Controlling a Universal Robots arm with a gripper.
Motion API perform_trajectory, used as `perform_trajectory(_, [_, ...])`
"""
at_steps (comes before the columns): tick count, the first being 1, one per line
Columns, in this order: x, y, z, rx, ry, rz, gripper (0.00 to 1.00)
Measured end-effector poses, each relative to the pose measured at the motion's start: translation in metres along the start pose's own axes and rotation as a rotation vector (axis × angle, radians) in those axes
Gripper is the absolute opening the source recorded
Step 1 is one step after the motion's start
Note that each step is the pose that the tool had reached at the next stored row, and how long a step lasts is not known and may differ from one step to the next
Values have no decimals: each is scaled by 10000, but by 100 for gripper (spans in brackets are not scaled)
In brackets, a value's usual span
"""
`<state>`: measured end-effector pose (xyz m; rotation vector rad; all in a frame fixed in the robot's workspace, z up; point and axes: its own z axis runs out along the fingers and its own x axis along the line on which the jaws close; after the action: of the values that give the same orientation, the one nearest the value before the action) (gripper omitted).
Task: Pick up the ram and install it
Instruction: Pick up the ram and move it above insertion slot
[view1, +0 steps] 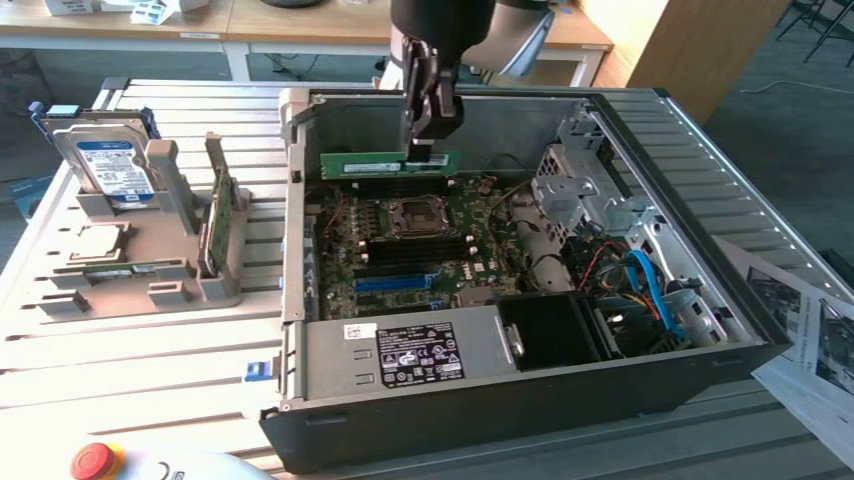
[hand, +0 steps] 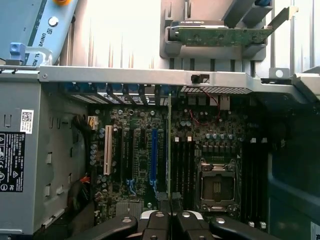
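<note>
The ram (view1: 387, 163), a narrow green stick with a pale label, hangs level over the open computer case (view1: 694, 250), just above the motherboard's far edge. My gripper (view1: 424, 150) is shut on the ram's upper edge, near its end on the exterior view's right. In the wrist view the ram (hand: 169, 150) shows edge-on as a thin line running out from my gripper (hand: 170, 222). Its dark fingers (hand: 155, 225) are pressed together around it. Beneath it lie the motherboard (hand: 140, 150), black memory slots (hand: 184, 165) and the CPU socket (view1: 414, 215).
At the exterior view's left a grey holder (view1: 160, 270) carries a blue-labelled hard drive (view1: 107, 165), an upright green card (view1: 214, 215) and a chip (view1: 94, 240). A power supply (view1: 400, 355) fills the case's near side. A red button (view1: 94, 460) and papers (view1: 814, 330) lie outside.
</note>
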<state>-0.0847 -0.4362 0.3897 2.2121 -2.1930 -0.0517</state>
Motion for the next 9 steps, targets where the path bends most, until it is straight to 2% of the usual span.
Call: perform_trajectory(9, [4,-213,-9,1,0,2,12])
